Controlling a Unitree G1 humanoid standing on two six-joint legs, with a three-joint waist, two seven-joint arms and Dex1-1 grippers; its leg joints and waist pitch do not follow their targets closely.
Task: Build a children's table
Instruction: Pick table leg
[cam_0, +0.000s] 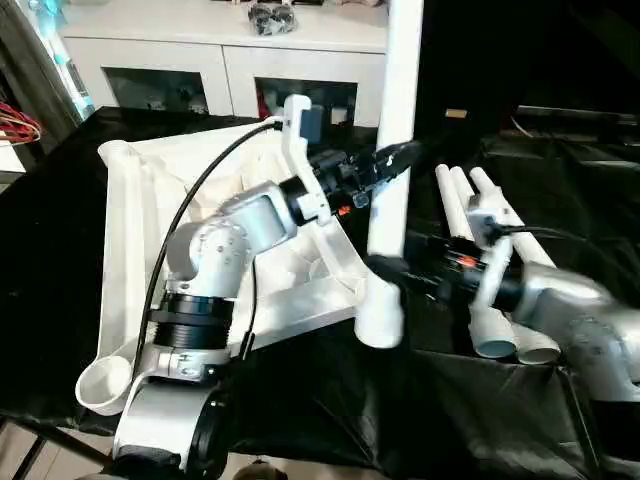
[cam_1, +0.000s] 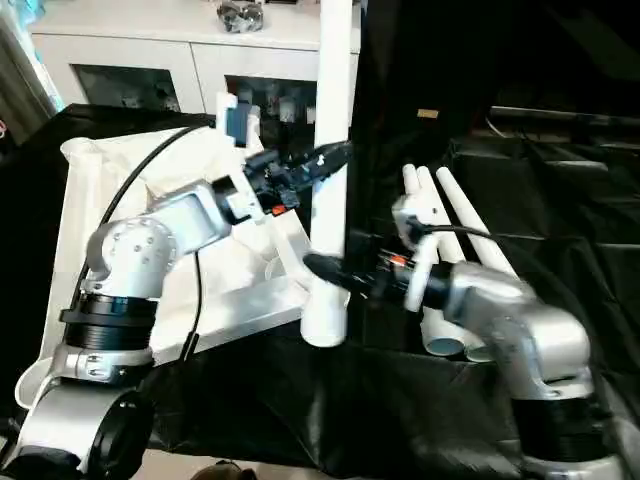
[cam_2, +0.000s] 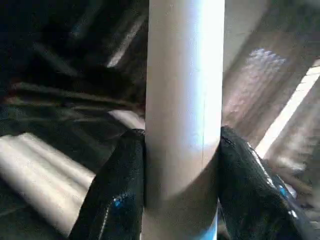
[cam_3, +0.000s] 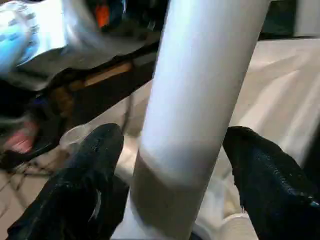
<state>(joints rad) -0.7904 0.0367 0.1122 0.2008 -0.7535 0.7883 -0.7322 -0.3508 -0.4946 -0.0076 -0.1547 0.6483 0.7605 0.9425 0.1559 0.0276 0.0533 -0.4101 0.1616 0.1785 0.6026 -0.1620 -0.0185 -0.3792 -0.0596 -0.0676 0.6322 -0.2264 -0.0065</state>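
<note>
No readable text, label, brand, number or sign anywhere

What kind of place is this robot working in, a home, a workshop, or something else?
Probably an indoor lab or demo room got up like a home: a work surface draped in black cloth, a white cabinet behind, and table legs laid out for assembly.

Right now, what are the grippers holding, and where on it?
The left gripper clamps the upright table leg at mid-shaft; the right gripper brackets it lower down, not closed.

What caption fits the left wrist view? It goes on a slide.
Left gripper clamped on an upright white table leg, black fingers pressing both sides.
</note>
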